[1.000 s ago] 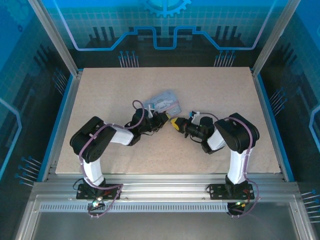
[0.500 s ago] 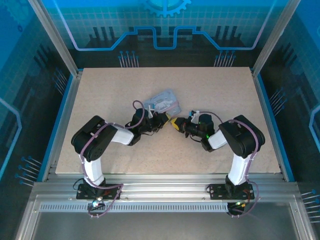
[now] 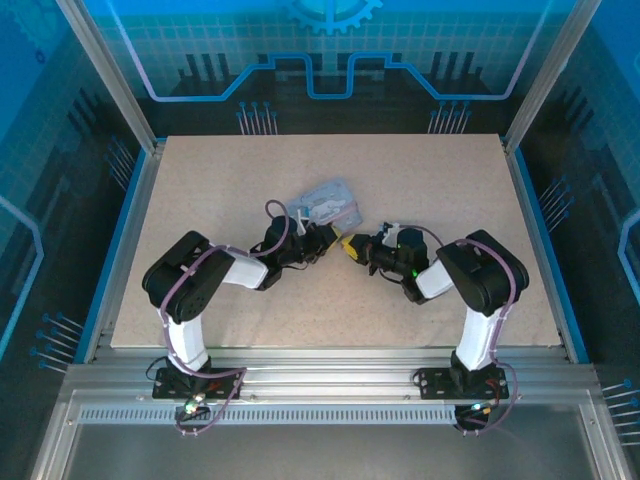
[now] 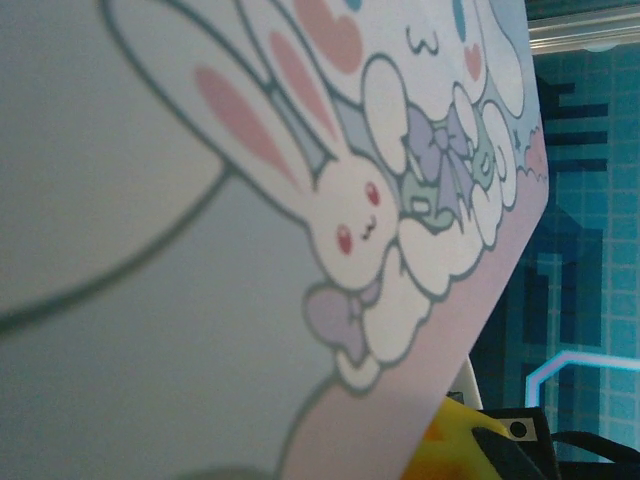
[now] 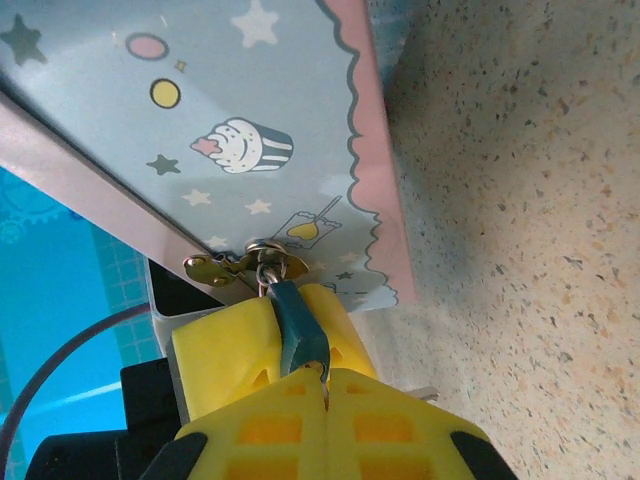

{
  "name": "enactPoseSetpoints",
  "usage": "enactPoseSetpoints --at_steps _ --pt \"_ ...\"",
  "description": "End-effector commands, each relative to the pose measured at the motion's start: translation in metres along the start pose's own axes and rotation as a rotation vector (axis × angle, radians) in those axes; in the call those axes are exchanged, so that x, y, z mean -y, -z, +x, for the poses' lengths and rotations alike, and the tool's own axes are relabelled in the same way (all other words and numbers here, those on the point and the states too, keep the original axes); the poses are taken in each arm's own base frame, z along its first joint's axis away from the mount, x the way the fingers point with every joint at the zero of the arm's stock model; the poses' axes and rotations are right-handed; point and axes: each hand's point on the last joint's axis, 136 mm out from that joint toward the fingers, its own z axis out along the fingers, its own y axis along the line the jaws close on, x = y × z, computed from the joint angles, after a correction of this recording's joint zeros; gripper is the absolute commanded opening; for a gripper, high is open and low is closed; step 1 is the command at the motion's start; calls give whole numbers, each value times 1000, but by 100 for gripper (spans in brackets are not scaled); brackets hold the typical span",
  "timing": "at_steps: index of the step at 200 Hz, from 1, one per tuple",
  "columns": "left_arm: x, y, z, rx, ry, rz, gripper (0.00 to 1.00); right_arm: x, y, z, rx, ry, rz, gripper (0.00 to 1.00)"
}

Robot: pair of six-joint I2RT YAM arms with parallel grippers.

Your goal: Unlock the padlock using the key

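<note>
padlock (image 5: 267, 250) hangs at the gold clasp (image 5: 213, 268) of the tin (image 5: 200, 120), mid worktop (image 5: 520, 200). right end effector (image 5: 322, 378) is pinched tight on the key (image 5: 298, 325), whose tip looks seated in the lock. so next is prob. letting go of the key. left end effector (image 3: 312, 240) sits at the tin; its jaws pinch the padlock. tin wall is close, open worktop lies to the side.

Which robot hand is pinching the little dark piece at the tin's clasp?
The left gripper: its yellow fingers clamp the padlock, while the right gripper is on the key.
</note>
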Motion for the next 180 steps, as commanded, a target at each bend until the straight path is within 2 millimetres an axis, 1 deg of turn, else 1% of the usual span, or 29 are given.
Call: enactPoseSetpoints --at_steps 1,20,31,47,50,68,100,113,115,117,141,171,180 --pt "35 -1 64 -267 -62 111 0 -28 -2 -1 2 94 -46 4" --pt "28 0 59 -250 -59 77 0 -14 4 1 -21 105 11 14" --pt "23 1 57 -239 -61 56 2 -6 8 3 -36 117 51 20" --pt "16 2 53 -225 -62 25 2 0 15 8 -64 154 104 26" --pt "15 3 53 -225 -65 19 2 4 17 9 -67 157 123 26" --pt "9 5 50 -214 -65 -13 3 11 29 13 -78 207 205 27" --pt "4 5 48 -216 -58 -44 4 18 50 19 -87 278 301 28" --pt "3 4 48 -221 -60 -60 4 21 58 21 -89 316 348 30" --pt "3 4 48 -222 -59 -61 4 20 59 21 -88 330 346 30" --pt "2 4 49 -223 -58 -62 4 23 61 22 -90 329 362 30" --pt "3 6 47 -215 -67 -76 4 30 78 24 -89 403 463 30" --pt "8 8 47 -220 -84 -84 4 30 90 27 -95 551 571 29" --pt "8 8 47 -225 -86 -86 4 27 91 28 -100 601 586 29"
